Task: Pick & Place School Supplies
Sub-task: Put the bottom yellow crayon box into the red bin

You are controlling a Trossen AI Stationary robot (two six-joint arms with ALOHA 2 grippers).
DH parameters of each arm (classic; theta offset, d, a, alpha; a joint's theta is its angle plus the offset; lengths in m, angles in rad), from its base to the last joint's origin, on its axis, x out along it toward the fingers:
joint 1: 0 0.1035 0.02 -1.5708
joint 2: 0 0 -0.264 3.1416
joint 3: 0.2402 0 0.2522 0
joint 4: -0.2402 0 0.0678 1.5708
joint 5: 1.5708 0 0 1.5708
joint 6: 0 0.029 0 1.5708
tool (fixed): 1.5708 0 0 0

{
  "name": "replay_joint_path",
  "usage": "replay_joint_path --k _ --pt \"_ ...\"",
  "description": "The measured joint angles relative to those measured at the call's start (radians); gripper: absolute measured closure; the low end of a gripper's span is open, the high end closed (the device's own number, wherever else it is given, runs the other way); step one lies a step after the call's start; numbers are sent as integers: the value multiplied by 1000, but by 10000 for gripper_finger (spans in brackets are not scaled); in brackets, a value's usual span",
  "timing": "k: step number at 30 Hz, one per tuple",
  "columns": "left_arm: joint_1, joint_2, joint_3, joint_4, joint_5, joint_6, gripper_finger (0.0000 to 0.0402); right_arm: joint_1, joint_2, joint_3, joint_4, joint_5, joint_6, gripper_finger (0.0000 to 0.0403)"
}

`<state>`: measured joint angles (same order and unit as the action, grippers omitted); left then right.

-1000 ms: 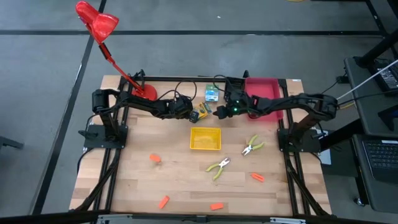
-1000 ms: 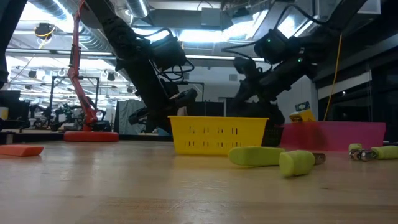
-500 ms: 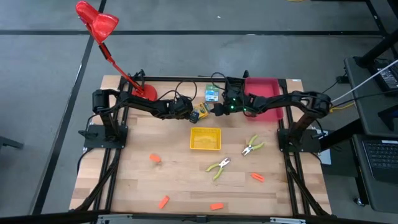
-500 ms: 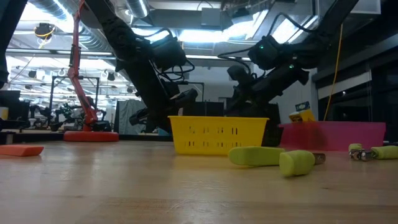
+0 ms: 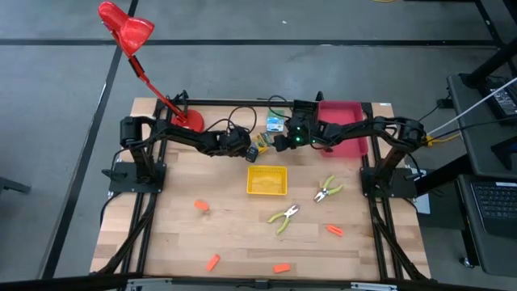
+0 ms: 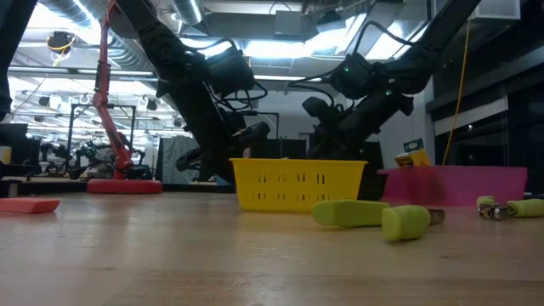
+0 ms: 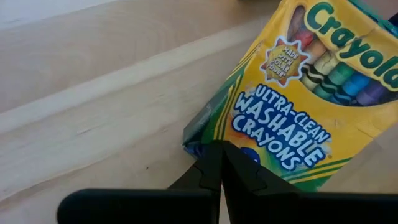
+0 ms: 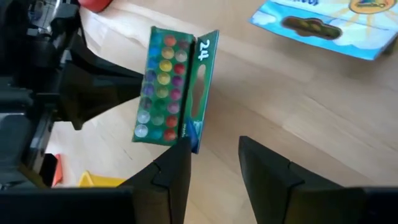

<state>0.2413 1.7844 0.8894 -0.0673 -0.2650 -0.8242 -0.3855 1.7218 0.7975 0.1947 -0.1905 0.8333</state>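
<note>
A yellow-green crayon box (image 7: 298, 93) (image 5: 262, 143) sits tilted near the table's far edge, between both grippers. My left gripper (image 7: 221, 152) is shut at the box's lower end. My right gripper (image 8: 211, 152) is open just to the right of the box (image 8: 168, 93), touching nothing. A blue printed box (image 5: 275, 123) lies flat behind them. Two yellow-green-handled tools (image 5: 327, 190) (image 5: 284, 217) and several orange pieces (image 5: 201, 205) lie on the near half of the table. My left gripper has its shut fingers on the lower corner (image 7: 202, 134) of the crayon box, the end away from the brand name, coming steeply down from the table's left. The fingertips hide the exact spot. The box stands tilted; whether it rests on the table cannot be seen.
A yellow tray (image 5: 266, 180) sits mid-table, just in front of both grippers. A pink bin (image 5: 343, 133) is at the far right, under my right arm. A red desk lamp's base (image 5: 191, 120) stands at the far left. Another yellow box (image 6: 411, 158) shows behind the pink bin.
My right gripper has moved toward the table's left, closing in on the crayon box. The left arm and the box have kept still.
</note>
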Motion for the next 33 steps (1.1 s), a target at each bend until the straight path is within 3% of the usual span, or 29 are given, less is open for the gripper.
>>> replay_joint_path --k 17,25,33 --pt "0 0 0 1 2 8 400 16 0 1 59 -1 26 264" --pt "-5 -3 0 -1 -3 7 400 39 56 70 60 -23 11 265" --pt "-26 -3 0 -22 -5 -4 400 46 60 75 68 -9 -19 326"
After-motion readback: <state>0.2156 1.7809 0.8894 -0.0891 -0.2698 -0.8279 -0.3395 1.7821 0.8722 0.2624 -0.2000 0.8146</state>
